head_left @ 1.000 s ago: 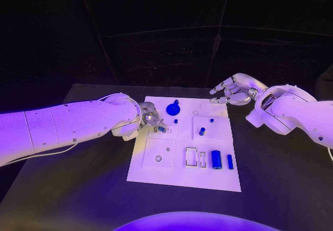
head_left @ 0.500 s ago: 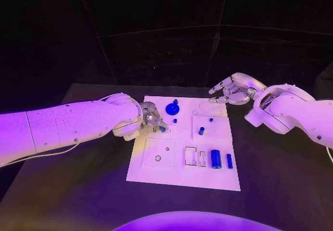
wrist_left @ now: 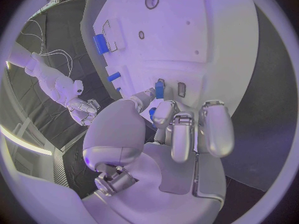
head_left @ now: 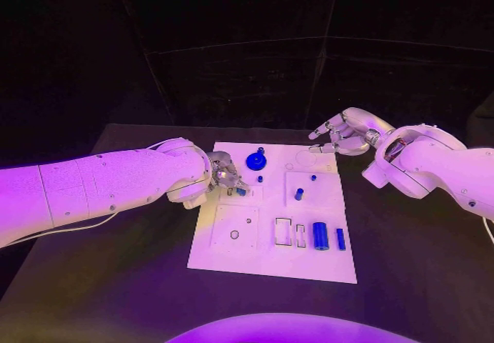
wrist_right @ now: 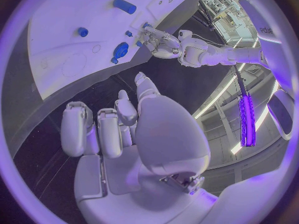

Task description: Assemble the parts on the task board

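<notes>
Looks like robotics lab or demo booth: black tabletop (head_left: 123,286) with dark curtain walls behind, white rectangular task board (head_left: 273,264) laid out like test rig, bright light strips (wrist_right: 244,119) and metal framing overhead, loose cables (wrist_left: 47,59) trailing.

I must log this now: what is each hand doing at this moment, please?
Left hand: pinches a small blue part over the task board.
Right hand: holds nothing, fingers apart.
</notes>
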Robot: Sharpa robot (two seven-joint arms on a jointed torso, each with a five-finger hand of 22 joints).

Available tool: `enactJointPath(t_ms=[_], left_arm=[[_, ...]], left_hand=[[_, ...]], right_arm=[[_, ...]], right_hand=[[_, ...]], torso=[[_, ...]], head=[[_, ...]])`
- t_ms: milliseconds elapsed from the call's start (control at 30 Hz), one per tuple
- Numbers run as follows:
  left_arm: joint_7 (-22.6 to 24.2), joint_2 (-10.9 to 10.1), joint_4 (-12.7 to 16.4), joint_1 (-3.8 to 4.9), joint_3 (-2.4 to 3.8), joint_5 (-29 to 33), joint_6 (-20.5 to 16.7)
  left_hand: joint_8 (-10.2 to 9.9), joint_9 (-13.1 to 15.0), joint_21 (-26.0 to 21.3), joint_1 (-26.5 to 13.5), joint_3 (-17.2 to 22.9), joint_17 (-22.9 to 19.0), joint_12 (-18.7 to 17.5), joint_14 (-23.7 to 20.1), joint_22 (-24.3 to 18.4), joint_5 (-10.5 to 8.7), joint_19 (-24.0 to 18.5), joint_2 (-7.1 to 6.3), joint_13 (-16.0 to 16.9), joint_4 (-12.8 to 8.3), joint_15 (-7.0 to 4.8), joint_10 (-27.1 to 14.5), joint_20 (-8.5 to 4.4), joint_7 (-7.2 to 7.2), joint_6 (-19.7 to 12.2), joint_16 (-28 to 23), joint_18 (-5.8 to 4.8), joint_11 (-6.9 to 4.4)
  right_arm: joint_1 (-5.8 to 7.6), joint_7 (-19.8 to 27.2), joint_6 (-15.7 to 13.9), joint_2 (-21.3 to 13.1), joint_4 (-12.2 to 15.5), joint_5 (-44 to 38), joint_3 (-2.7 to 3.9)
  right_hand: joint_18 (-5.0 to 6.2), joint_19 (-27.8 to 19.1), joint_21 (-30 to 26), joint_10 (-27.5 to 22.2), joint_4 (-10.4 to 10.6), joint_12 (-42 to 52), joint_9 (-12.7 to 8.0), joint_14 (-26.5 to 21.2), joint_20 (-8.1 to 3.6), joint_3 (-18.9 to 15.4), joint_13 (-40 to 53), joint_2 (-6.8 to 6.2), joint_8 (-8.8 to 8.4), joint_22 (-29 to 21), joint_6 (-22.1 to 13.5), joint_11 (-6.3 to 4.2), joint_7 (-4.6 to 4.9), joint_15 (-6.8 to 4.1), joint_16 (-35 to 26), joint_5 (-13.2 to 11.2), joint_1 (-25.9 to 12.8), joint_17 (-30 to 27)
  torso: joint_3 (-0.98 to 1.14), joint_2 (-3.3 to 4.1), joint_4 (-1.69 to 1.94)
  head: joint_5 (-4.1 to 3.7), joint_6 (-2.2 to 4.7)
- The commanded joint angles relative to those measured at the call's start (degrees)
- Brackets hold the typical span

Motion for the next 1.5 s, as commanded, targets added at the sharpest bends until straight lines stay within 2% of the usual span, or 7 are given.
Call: enactJointPath(t_ms=[33, 400, 567, 700, 867, 967, 1500], left_arm=[[-1.72, -0.05, -0.08, -0.25, -0.2, -0.19, 2.45], [-2.38, -0.29, 0.09, -0.25, -0.2, -0.28, 3.57], [-2.53, -0.28, 0.02, -0.24, -0.2, -0.29, 3.24], [-2.61, -0.02, -0.11, -0.24, -0.2, -0.3, 3.2], [-2.67, 0.33, -0.34, -0.23, -0.2, -0.3, 3.33], [-2.77, 0.55, -0.57, -0.23, -0.19, -0.3, 3.56], [-3.29, 1.57, -1.51, -0.22, -0.19, -0.3, 3.84]], left_hand=[[0.24, 0.12, -0.25, 0.19, 6.98, 15.09, 0.1, 5.95, 0.09, 0.1, -0.03, 0.3, -0.02, -6.72, -0.23, 0.24, -0.24, -0.38, -0.15, 0.18, -0.21, -0.11], [0.8, 0.54, -0.13, -0.03, 7.93, 15.09, -0.6, 5.95, 0.35, 0.37, 0.06, -0.31, -0.97, -6.95, -0.31, -0.06, -0.31, -0.48, 0.01, 0.18, -0.25, -0.2], [0.82, 0.56, -0.13, -0.06, 7.98, 15.09, -0.6, 5.95, 0.35, 0.39, 0.06, -0.33, -0.97, -6.94, -0.31, -0.05, -0.31, -0.49, 0.01, 0.18, -0.25, -0.21], [1.41, 0.97, -0.07, -1.53, 7.61, 15.09, -0.24, 5.95, 0.49, 0.31, 0.11, -1.07, -0.68, -6.08, -0.36, 0.25, -0.35, -0.66, 0.36, 0.18, -0.28, -0.29], [2.03, 1.35, 0.03, -4.24, 4.85, 15.09, 0.25, 5.95, 0.73, -0.18, 0.2, -1.84, -0.36, -3.8, -0.48, 0.54, -0.46, -0.9, 1.0, 0.18, -0.32, -0.46], [2.43, 1.59, 0.24, -6.16, 0.95, 15.09, 0.68, 5.95, 1.13, -0.74, 0.35, -2.42, -0.07, -1.85, -0.58, 0.72, -0.54, -1.05, 1.52, 0.18, -0.4, -0.58], [3.7, 2.4, 1.41, -6.92, -10.31, 15.09, 2.18, 5.95, 3.1, -0.77, 0.95, -1.85, 1.09, 2.19, -0.95, 1.28, -0.94, -1.53, 2.5, 0.18, -0.72, -0.97]], right_arm=[[0.12, 0.16, 0.49, 0.12, 0.02, -0.17, 0.03], [0.12, 0.18, 0.53, 0.15, -0.06, -0.17, 0.03], [0.12, 0.18, 0.51, 0.14, -0.06, -0.17, 0.03], [0.12, 0.17, 0.51, 0.1, -0.04, -0.17, 0.03], [0.12, 0.17, 0.5, 0.1, -0.05, -0.17, 0.03], [0.12, 0.17, 0.47, 0.08, -0.04, -0.17, 0.03], [0.12, 0.25, 0.58, 0.18, -0.02, -0.17, 0.03]], right_hand=[[0.62, -0.29, -0.34, -0.12, 0.02, 0.14, 0.05, 2.76, 0.08, -0.25, -0.06, 0.52, 0.26, -0.06, 0.41, -0.03, -0.02, -0.27, -0.29, 0.35, -0.06, 1.01], [0.62, -0.28, -0.36, -0.1, 0.04, 0.19, 0.05, 2.8, 0.07, -0.3, -0.04, 0.61, 0.27, -0.07, 0.42, -0.03, -0.02, -0.27, -0.24, 0.35, -0.03, 1.13], [0.62, -0.28, -0.37, -0.11, 0.06, 0.18, 0.05, 2.79, 0.06, -0.32, -0.05, 0.62, 0.27, -0.09, 0.42, -0.02, -0.02, -0.27, -0.26, 0.3, -0.05, 1.11], [0.63, -0.27, -0.46, -0.1, 0.34, 0.21, 0.05, 2.82, 0.05, -0.79, -0.15, 0.76, 0.3, -0.16, 0.45, -0.02, -0.03, -0.28, -0.34, -0.96, -0.35, 1.09], [0.62, -0.25, -0.47, -0.13, 0.44, 0.19, 0.05, 2.82, 0.04, -0.93, -0.21, 0.8, 0.3, -0.16, 0.45, -0.01, -0.03, -0.28, -0.38, -1.18, -0.47, 1.05], [0.63, -0.25, -0.49, -0.14, 0.56, 0.19, 0.04, 2.82, 0.04, -1.08, -0.23, 0.83, 0.3, -0.18, 0.45, -0.01, -0.02, -0.28, -0.41, -1.28, -0.63, 1.03], [0.71, -0.49, -0.69, -0.28, 0.71, 0.01, 0.04, 2.75, 0.04, -1.29, -0.46, 0.82, 0.3, -0.55, 0.43, 0.0, -0.02, -0.27, -0.61, -1.29, -0.83, 0.71]], torso=[[0.01, 0.01, -0.12], [0.02, -0.01, 0.05], [0.04, -0.03, -0.03], [0.05, -0.03, -0.05], [0.05, 0.0, -0.09], [0.1, 0.01, -0.04], [0.06, 0.01, -0.04]], head=[[0.11, -0.07], [-0.04, -0.28], [-0.03, -0.21], [0.01, -0.17], [0.02, -0.13], [-0.06, -0.13], [-0.12, -0.27]])
